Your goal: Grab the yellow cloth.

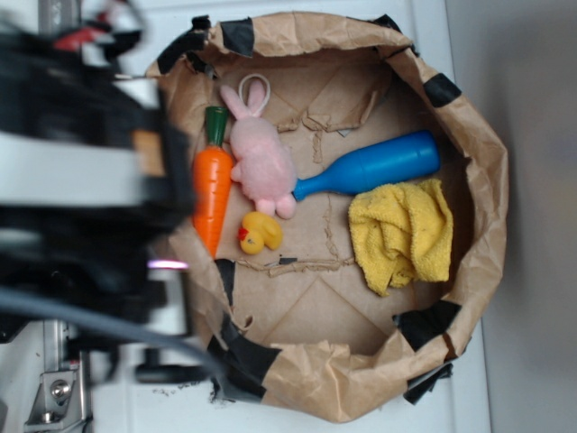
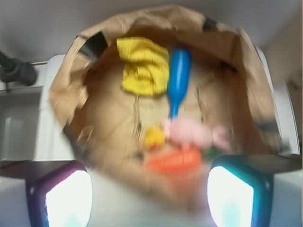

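Observation:
The yellow cloth point(image 1: 403, 233) lies crumpled at the right side of the brown paper bag bowl point(image 1: 482, 180), just below the blue bottle-shaped toy point(image 1: 374, 167). In the wrist view the yellow cloth point(image 2: 143, 65) sits at the far end, left of the blue toy point(image 2: 178, 78). My gripper point(image 2: 149, 196) is open and empty, its two lit fingers wide apart over the near rim, well short of the cloth. In the exterior view the arm point(image 1: 86, 162) is a blurred dark mass at the left, outside the bowl.
An orange carrot toy point(image 1: 213, 185), a pink plush bunny point(image 1: 260, 153) and a small yellow rubber duck point(image 1: 260, 233) lie at the bowl's left side, nearest the arm. Black tape patches point(image 1: 431, 327) hold the crumpled raised rim.

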